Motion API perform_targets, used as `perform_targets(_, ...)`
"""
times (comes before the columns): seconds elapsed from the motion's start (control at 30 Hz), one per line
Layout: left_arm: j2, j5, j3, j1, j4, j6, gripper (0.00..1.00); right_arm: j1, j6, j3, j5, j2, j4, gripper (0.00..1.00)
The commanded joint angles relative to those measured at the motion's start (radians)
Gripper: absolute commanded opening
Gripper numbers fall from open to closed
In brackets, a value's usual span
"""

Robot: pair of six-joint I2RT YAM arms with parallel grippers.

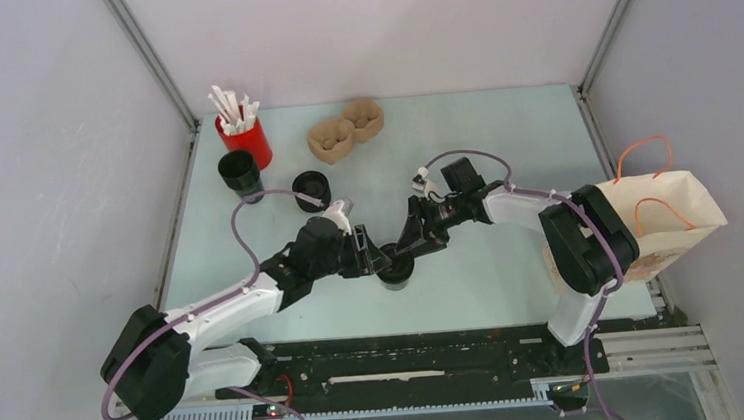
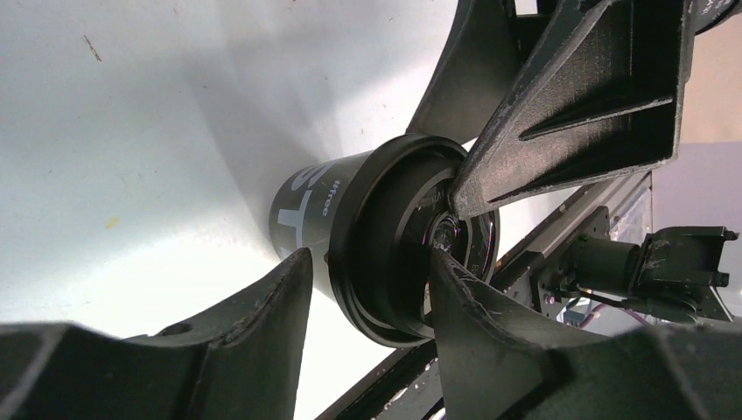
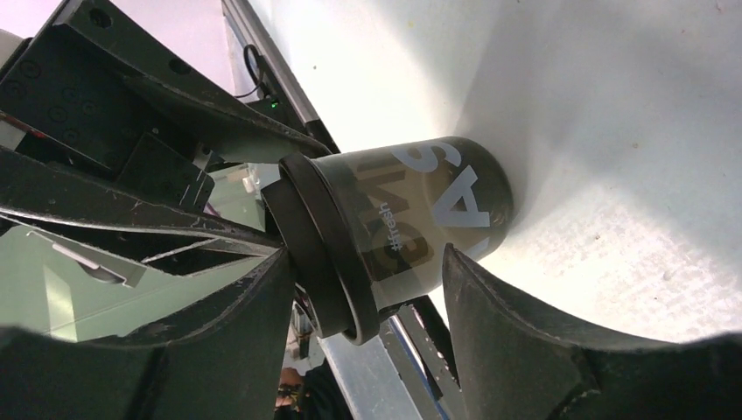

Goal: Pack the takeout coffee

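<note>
Left gripper (image 2: 367,258), takeout coffee (image 2: 302,206), right gripper (image 3: 363,258) opposite

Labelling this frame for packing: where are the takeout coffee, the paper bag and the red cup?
takeout coffee (image 3: 420,219): right wrist view, printed side wall.
paper bag (image 1: 671,212): top external view, side panel.
red cup (image 1: 247,143): top external view, red wall.

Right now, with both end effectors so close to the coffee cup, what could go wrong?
The left end effector and the right end effector both crowd the takeout coffee; they might collide or tip it.
The left one's fingers sit at the lid, not the body; a lift there could pull the lid off.
The brown paper bag lies far right, its mouth not visibly open; the coffee may not go in.
</note>
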Motion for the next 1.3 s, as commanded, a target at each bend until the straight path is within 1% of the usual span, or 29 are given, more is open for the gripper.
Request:
perform_targets(0.0, 0.054, -0.06, -0.014, -0.002, -0.176, 0.071, 0.54, -0.002, 0.0, 0.021, 0.008, 0.041, 0.022, 0.67)
perform_targets(0.1, 0.075, -0.061, -0.031, -0.004, -0.17, 0.063, 0.52, -0.009, 0.023, 0.02, 0.026, 0.084, 0.031, 0.6)
perform_targets(0.13, 0.081, -0.064, -0.042, -0.003, -0.166, 0.06, 0.51, -0.01, 0.025, 0.018, 0.051, 0.097, 0.022, 0.57)
perform_targets(0.17, 0.087, -0.066, -0.054, -0.004, -0.161, 0.055, 0.51, -0.009, 0.028, 0.009, 0.073, 0.104, 0.018, 0.55)
perform_targets(0.3, 0.103, -0.075, -0.137, -0.007, -0.108, 0.031, 0.49, -0.016, 0.085, -0.093, 0.102, 0.118, 0.114, 0.55)
perform_targets(0.4, 0.11, -0.079, -0.17, -0.013, -0.091, 0.025, 0.48, -0.007, 0.096, -0.133, 0.131, 0.127, 0.131, 0.55)
perform_targets(0.47, 0.1, -0.073, -0.173, -0.018, -0.09, 0.025, 0.48, 0.005, 0.094, -0.134, 0.136, 0.113, 0.128, 0.55)
perform_targets(0.57, 0.07, -0.068, -0.156, -0.025, -0.105, 0.028, 0.47, 0.008, 0.088, -0.106, 0.131, 0.045, 0.104, 0.57)
perform_targets(0.63, 0.05, -0.062, -0.133, -0.026, -0.124, 0.033, 0.48, 0.007, 0.079, -0.069, 0.13, 0.003, 0.064, 0.6)
perform_targets(0.67, 0.039, -0.056, -0.123, -0.026, -0.129, 0.034, 0.49, 0.005, 0.076, -0.05, 0.127, -0.015, 0.047, 0.63)
perform_targets(0.77, 0.003, -0.05, -0.084, -0.026, -0.15, 0.036, 0.53, -0.006, 0.058, -0.031, 0.128, -0.074, -0.008, 0.75)
perform_targets(0.87, -0.012, -0.048, -0.032, -0.025, -0.171, 0.042, 0.6, -0.016, 0.034, -0.032, 0.143, -0.136, -0.07, 0.87)
perform_targets(0.9, -0.012, -0.044, -0.016, -0.025, -0.176, 0.045, 0.62, -0.017, 0.029, -0.033, 0.147, -0.155, -0.086, 0.88)
perform_targets(1.1, 0.008, -0.047, 0.076, -0.023, -0.219, 0.074, 0.76, -0.025, 0.019, -0.046, 0.151, -0.252, -0.137, 0.92)
perform_targets(1.2, -0.011, -0.05, 0.108, -0.013, -0.242, 0.082, 0.84, -0.032, 0.034, -0.076, 0.137, -0.294, -0.132, 0.92)
perform_targets(1.27, -0.034, -0.048, 0.125, -0.001, -0.256, 0.086, 0.88, -0.031, 0.046, -0.106, 0.132, -0.313, -0.123, 0.91)
